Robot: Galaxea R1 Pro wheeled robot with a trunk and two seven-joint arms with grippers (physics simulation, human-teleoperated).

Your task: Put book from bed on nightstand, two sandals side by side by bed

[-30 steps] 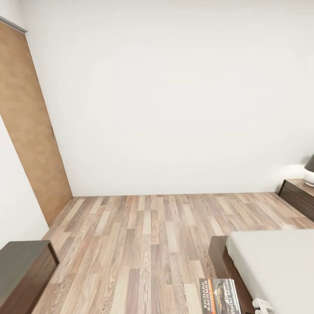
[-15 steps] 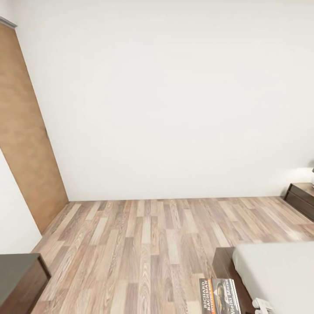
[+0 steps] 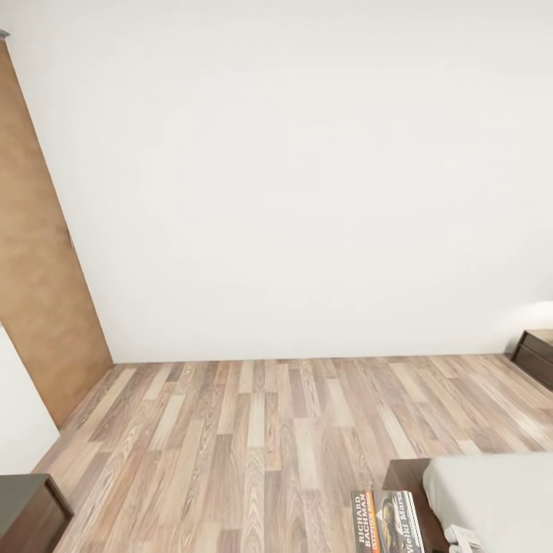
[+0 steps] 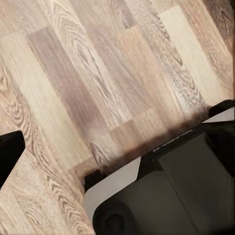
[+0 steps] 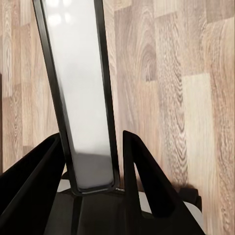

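Nearest in the head view, at about five o'clock by the bottom edge, the book [image 3: 386,521] shows its dark cover, orange band and white "Richard Bachman" lettering, its lower end cut off by the frame. It is held up edgewise in the right gripper [image 5: 93,171]; in the right wrist view the book's [image 5: 78,93] pale page edge, bordered by thin dark cover lines, runs straight out between the two black fingers [image 5: 147,181], and the jaws pinch its near end. A small white piece of the robot [image 3: 463,538] sits just right of the book at the frame's bottom.

The left gripper [image 4: 105,164] hangs over the plank floor [image 4: 88,73] in the left wrist view; one black fingertip [image 4: 10,156] enters at one edge and a dark glossy body with pale panels fills a corner. I cannot tell how its jaws stand.

Just beside the book, at four o'clock, lies the corner of the bed [image 3: 491,491]: smooth pale mattress on a dark brown wooden frame. At seven o'clock is the corner of a dark wooden cabinet [image 3: 27,511]. The floor [image 3: 261,430] of mixed brown and tan grained planks stretches away between them. Farther off at three o'clock stands a dark brown piece of furniture [image 3: 538,353] against the wall. At nine o'clock a flat brown door [image 3: 42,269] stands tall, and the plain white wall [image 3: 307,192] closes the room.
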